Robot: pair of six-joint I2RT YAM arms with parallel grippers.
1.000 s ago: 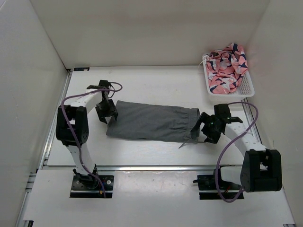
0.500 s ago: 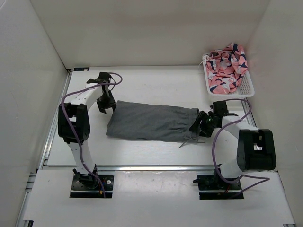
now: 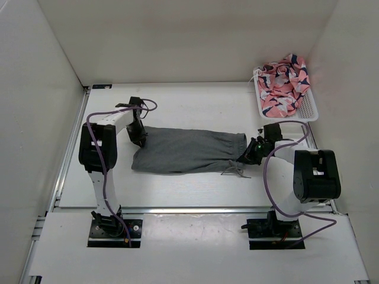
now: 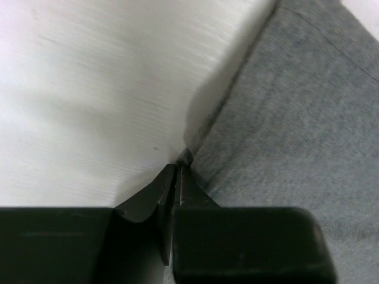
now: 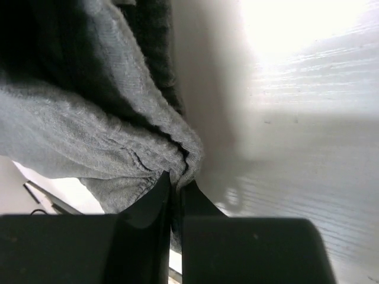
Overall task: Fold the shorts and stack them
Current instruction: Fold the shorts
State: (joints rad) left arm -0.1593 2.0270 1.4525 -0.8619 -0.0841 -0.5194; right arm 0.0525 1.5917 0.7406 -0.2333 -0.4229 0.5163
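The work surface is a white table with a faint grain. Plain white panels enclose it on the left, at the back and on the right. An aluminium rail runs along the table's left edge.

The left arm, with a purple cable looped over it, reaches to the middle of the shorts' left edge. The left gripper is clenched there. In the wrist view its fingertips are pressed together on the very edge of the grey cloth.

The shorts lie flat across the middle of the table as a long band running left to right between the two grippers. The gathered waistband forms the right end. A drawstring trails from it onto the table.

The right gripper is clamped on the waistband end. In its wrist view the fingers are closed on bunched cloth.

A white basket sits in the far right corner, well apart from the shorts. It holds a pink and navy patterned cloth. The right arm stands near the basket's near edge.
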